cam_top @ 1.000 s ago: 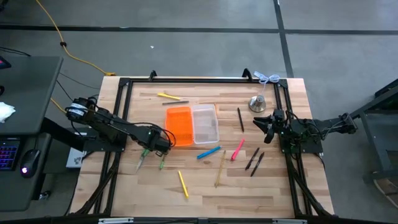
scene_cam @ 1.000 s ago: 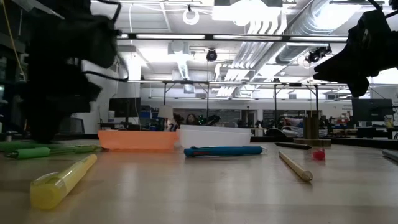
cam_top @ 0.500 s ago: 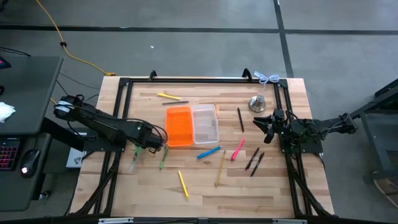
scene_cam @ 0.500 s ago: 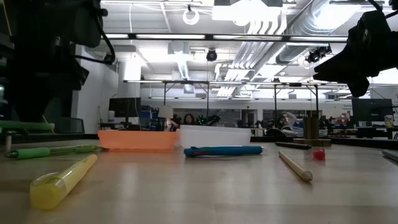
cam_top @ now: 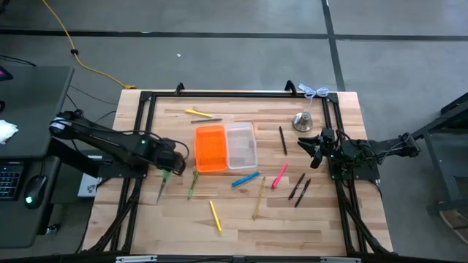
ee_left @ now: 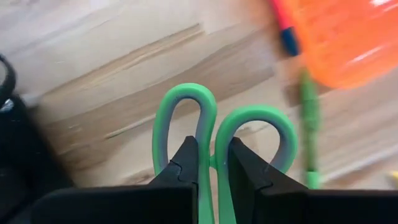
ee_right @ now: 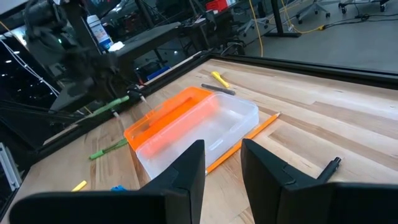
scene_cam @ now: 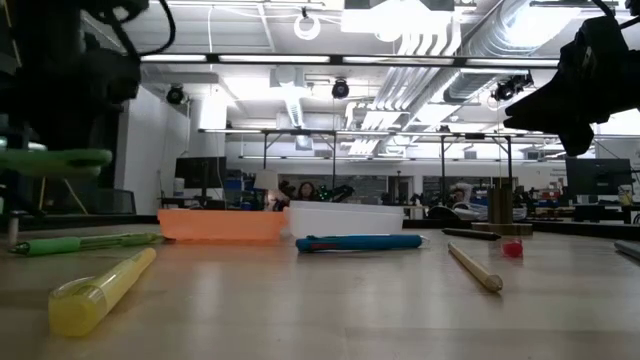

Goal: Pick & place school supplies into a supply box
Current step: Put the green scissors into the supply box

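wooden table [cam_top: 241, 219] carries all items, framed by a black rail. largest item on it: the supply box [cam_top: 225, 147], lying open near the table's middle, orange half [cam_top: 210, 148] toward the left arm, clear half [cam_top: 241, 145] toward the right arm. nothing can be made out inside either half in the high view; the right wrist view also shows both halves [ee_right: 186, 127] without contents.

left gripper [cam_top: 167, 166] sits just beside the orange half, on its left, raised off the table. its fingers [ee_left: 183, 168] are pinched on the green-handled scissors [ee_left: 217, 134], gripping between the two handle loops; blades point toward the table's near edge. in the low view the scissors [scene_cam: 55, 160] hang clear above the surface.

right gripper [cam_top: 313, 148] waits at the right edge, near the silver bell-shaped object [cam_top: 303, 120], fingers [ee_right: 186, 171] parted with nothing between them.

loose on the table, all outside the box: green pen [cam_top: 191, 184] just below the orange half; blue pen [cam_top: 245, 179] and pink marker [cam_top: 279, 175] below the clear half; tan pencil [cam_top: 259, 197]; yellow marker [cam_top: 215, 215]; two black pens [cam_top: 298, 188]; another black pen [cam_top: 282, 139]; a yellow pen [cam_top: 196, 112] beyond the box.
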Available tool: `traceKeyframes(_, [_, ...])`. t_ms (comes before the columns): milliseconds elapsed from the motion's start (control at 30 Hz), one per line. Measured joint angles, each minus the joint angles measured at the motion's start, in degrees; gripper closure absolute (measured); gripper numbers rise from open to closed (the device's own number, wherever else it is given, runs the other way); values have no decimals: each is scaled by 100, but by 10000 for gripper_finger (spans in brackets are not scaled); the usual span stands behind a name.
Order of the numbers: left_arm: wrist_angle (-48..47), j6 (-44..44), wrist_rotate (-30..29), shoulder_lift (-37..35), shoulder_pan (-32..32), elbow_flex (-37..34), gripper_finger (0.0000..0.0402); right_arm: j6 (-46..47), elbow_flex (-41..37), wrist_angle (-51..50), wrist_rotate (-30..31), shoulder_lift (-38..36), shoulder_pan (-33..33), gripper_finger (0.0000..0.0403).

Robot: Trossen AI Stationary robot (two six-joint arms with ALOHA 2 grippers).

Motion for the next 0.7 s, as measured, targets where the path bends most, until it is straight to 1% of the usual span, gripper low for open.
traceKeyframes(200, [709,29,-635,-674,0,6,329,0,0,9,-2,1,0,320])
traceKeyframes(367, [1186,253,-1235,-1130,0,9,329,0,0,18,-2,0,0,320])
traceKeyframes(533, [1857,657,-1723,-1400,0,10,329,0,0,-4,-4,-1,1,320])
traceKeyframes(700, [2620,1193,-2127,-1494,2,8,335,0,0,-26,-4,0,0,320])
